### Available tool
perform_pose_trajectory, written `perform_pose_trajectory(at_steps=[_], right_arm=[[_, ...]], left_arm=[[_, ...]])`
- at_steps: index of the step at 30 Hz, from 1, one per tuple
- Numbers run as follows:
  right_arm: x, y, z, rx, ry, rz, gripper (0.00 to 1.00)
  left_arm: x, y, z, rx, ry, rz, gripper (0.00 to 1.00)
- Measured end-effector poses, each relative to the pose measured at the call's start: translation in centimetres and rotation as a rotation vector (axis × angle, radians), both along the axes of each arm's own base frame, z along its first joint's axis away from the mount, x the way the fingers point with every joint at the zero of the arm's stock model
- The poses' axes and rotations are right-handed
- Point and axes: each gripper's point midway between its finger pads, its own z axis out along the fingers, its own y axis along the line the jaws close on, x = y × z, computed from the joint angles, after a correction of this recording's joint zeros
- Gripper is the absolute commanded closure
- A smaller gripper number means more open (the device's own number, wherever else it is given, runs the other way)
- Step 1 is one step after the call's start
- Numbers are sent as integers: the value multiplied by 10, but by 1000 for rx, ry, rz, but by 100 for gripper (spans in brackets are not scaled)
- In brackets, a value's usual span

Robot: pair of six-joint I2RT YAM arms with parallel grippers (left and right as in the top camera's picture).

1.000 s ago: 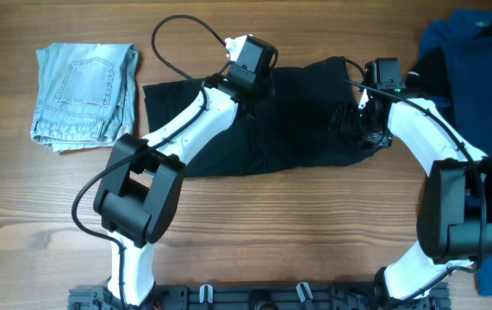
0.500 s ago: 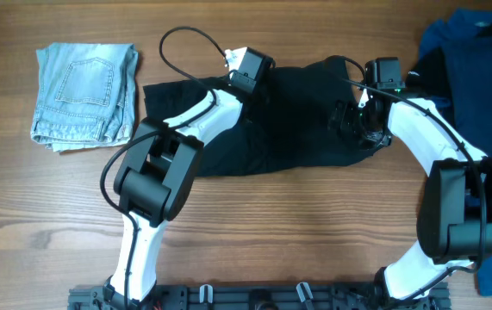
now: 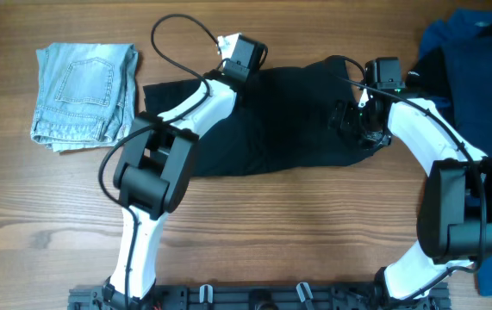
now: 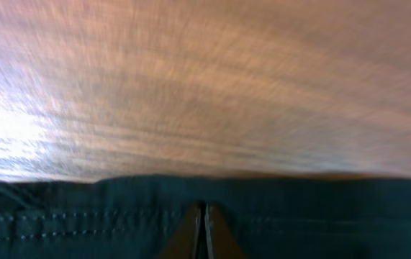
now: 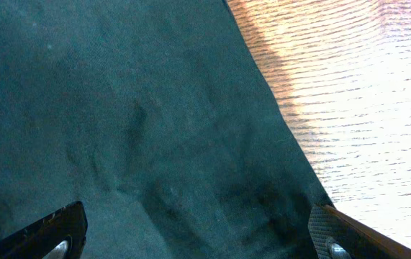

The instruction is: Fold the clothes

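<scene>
1. Overhead: A black garment [image 3: 289,120] lies spread flat across the middle of the wooden table [image 3: 271,232].
2. Overhead: The left gripper [image 3: 239,56] sits at the garment's far edge, toward the left half. Its arm stretches diagonally over the cloth from the near side. From this view I cannot tell how its jaws stand.
3. Overhead: The right gripper [image 3: 355,120] is over the right part of the garment, near its right-hand edge. It is too dark against the cloth to read.
4. Overhead: A folded pair of light denim jeans [image 3: 86,95] rests at the far left, apart from the black garment. A heap of blue clothes [image 3: 478,69] lies at the far right edge.
5. Left wrist: The left gripper [image 4: 204,208] has its 2 fingers [image 4: 191,234] pressed together, with only a thin line between them.
6. Left wrist: The tips lie on the stitched hem of the garment [image 4: 83,216], just inside its edge. Whether any fabric is pinched cannot be told. Beyond the hem is bare table [image 4: 205,86], blurred.
7. Right wrist: The right gripper [image 5: 198,244] is spread wide, with 1 finger [image 5: 47,234] at each lower corner of the view, and it holds nothing.
8. Right wrist: The garment [image 5: 119,108] fills the space beneath and between the fingers, faintly creased. Its edge runs diagonally, with table [image 5: 349,93] showing to the right.
</scene>
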Motion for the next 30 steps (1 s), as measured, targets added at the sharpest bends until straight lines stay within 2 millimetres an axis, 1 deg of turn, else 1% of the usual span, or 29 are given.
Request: perform_pose_trajectory(at_steps=[1, 4, 6, 7, 8, 9, 10, 11, 12, 13, 14, 15, 16, 18, 20, 21, 23, 25, 26, 28, 30], right_arm=[[1, 0, 0, 0, -3, 0, 1], [3, 1, 1, 5, -11, 1, 1], [3, 1, 1, 5, -12, 1, 0], [3, 1, 1, 5, -11, 1, 0], [3, 1, 1, 6, -11, 2, 1], [2, 1, 1, 7, -9, 2, 1], [2, 1, 1, 8, -10, 2, 1], [2, 1, 0, 8, -9, 2, 1], [2, 1, 0, 7, -9, 2, 1], [2, 1, 0, 7, -7, 2, 1], [1, 1, 0, 8, -7, 2, 1], [2, 1, 0, 8, -7, 2, 1], [1, 1, 0, 7, -7, 2, 1], [1, 1, 0, 7, -7, 2, 0], [1, 1, 0, 7, -6, 2, 1], [1, 1, 0, 8, -7, 2, 0], [1, 1, 0, 8, -6, 2, 1], [1, 1, 0, 8, -5, 2, 1], [1, 1, 0, 7, -5, 2, 1], [1, 1, 0, 7, -4, 2, 1], [1, 1, 0, 8, -4, 2, 0]], left_arm=[[-1, 1, -12, 10, 14, 2, 96], [1, 0, -9, 10, 7, -1, 96], [-2, 2, -4, 24, 17, -12, 89], [-9, 5, 8, 43, 37, -24, 82], [-13, 8, 26, 53, 36, -33, 65], [-17, 11, 52, 54, 24, -35, 43], [-32, 24, 86, 69, 38, -36, 37], [-37, 34, 113, 69, 21, -29, 52], [-58, 59, 133, 99, 82, -7, 70], [-72, 87, 150, 120, 117, 22, 70], [-77, 107, 158, 125, 133, 53, 59], [-89, 130, 157, 141, 201, 72, 51], [-101, 149, 148, 138, 279, 87, 48], [-110, 173, 128, 104, 381, 103, 47], [-122, 189, 101, 18, 490, 103, 46], [-128, 195, 89, -13, 531, 109, 45], [-138, 201, 74, -46, 582, 116, 43], [-154, 208, 51, -89, 656, 130, 38], [-159, 209, 41, -104, 687, 134, 36], [-165, 206, 24, -120, 697, 124, 30], [-174, 205, 10, -123, 722, 122, 28]])
